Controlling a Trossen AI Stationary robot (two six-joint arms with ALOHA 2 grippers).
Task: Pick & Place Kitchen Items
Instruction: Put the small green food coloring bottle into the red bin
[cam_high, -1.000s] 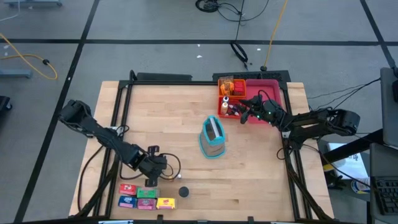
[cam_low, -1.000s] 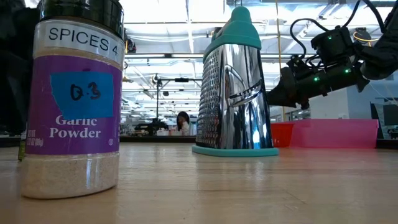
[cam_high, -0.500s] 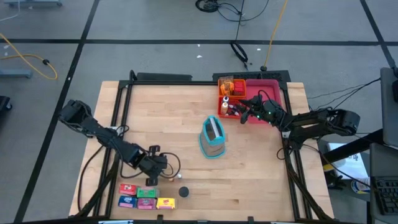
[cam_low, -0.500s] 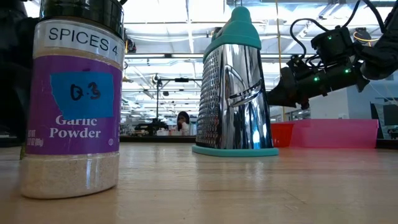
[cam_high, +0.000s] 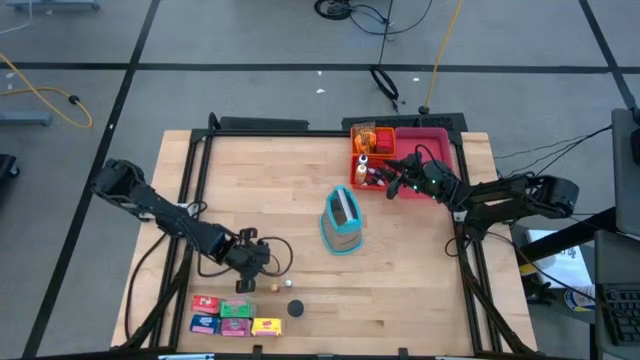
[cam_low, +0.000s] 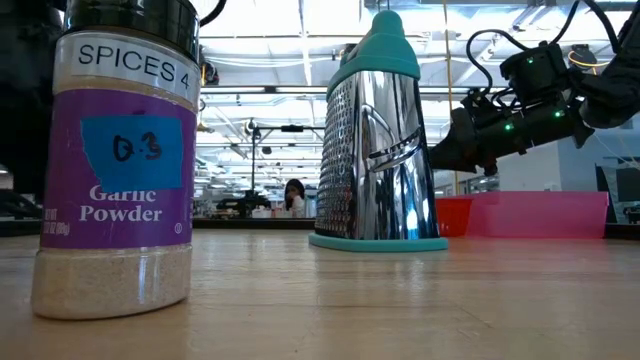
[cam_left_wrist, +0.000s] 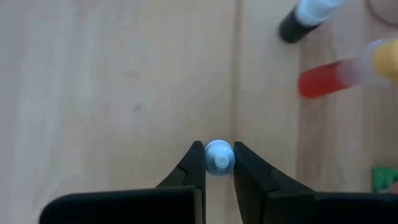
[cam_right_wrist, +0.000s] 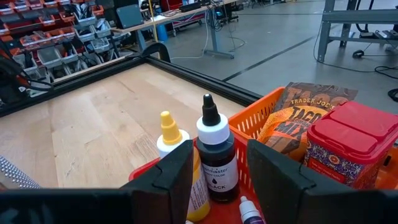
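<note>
Overhead: left gripper (cam_high: 247, 283) sits low near the row of coloured boxes (cam_high: 235, 318), placed to collect an item; right gripper (cam_high: 388, 183) hangs at the orange tray (cam_high: 372, 160), apparently for a pick-up.

Left wrist: fingers (cam_left_wrist: 193, 167) clamp a tiny blue-capped bottle (cam_left_wrist: 217, 155) from both sides, cap up.

Right wrist: fingers (cam_right_wrist: 177, 165) spread, holding nothing, over a black-labelled bottle (cam_right_wrist: 215, 152) and yellow-capped bottle (cam_right_wrist: 169, 132).

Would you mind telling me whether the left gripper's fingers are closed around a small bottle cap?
Yes, in the left wrist view the left gripper has its two dark fingers pressed against either side of a small blue-capped bottle.
</note>
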